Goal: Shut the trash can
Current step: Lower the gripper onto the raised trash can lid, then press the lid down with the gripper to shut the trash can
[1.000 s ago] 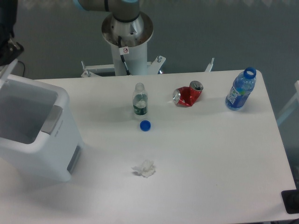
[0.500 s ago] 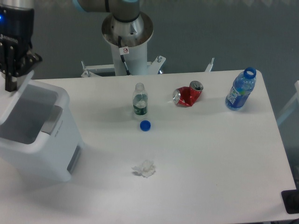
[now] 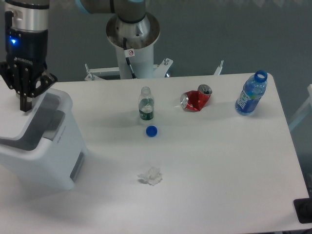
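The trash can (image 3: 53,156) is a large white bin at the table's left edge, with a grey side panel (image 3: 77,165). Its flat white lid (image 3: 14,122) lies tilted over most of the opening. A grey gap (image 3: 48,111) still shows along the lid's right side. My gripper (image 3: 23,103) hangs above the bin's back edge with its dark fingers pressed together and nothing between them. The fingertips are at the lid's upper edge; contact is hard to judge.
On the table stand a small clear bottle (image 3: 146,105) with its blue cap (image 3: 151,130) lying in front of it. Further right are a crushed red soda can (image 3: 195,99) and a blue bottle (image 3: 251,93). A crumpled tissue (image 3: 150,176) lies near the front.
The gripper has moved right and down from the far left edge. The lid has swung down over the opening, which was fully exposed a second ago.
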